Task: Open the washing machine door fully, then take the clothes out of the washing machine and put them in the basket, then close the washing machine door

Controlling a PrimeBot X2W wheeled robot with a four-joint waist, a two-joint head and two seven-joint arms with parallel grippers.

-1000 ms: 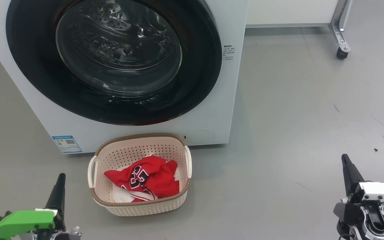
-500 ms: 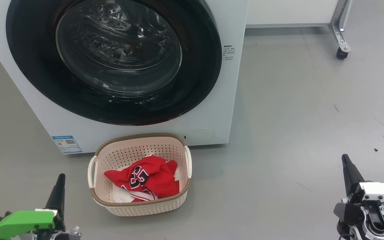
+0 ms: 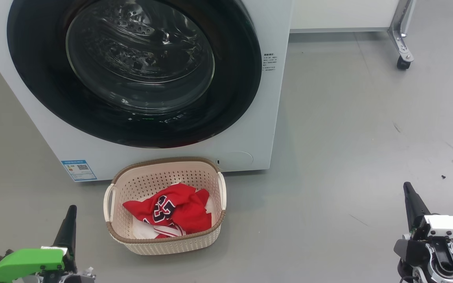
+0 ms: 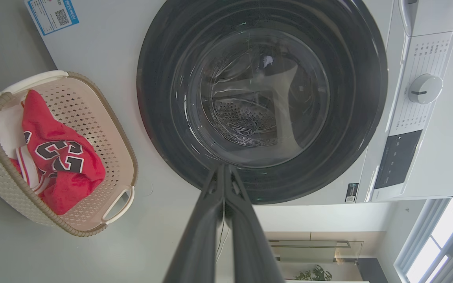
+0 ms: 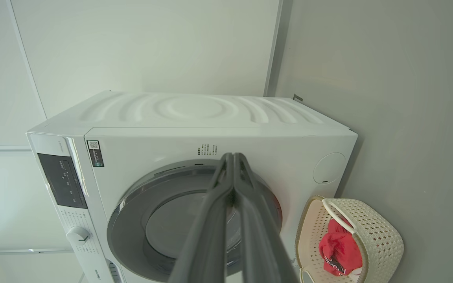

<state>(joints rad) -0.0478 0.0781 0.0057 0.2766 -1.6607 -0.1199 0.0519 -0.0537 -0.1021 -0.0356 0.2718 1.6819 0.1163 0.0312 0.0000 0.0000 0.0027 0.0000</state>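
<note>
No visible change, nothing has moved

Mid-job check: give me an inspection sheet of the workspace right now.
Surface: smooth grey floor, faint scuffs.
Job's things: round black-rimmed glass washing machine door shut on the white front-loading washing machine; bright red and white clothes inside the cream perforated plastic basket before it.
Clutter: small dark specks on floor, right.
Grippers: left gripper shut, empty; right gripper shut, empty.
Cables: nothing seen.
Surroundings: metal frame leg with black caster, far right.
</note>
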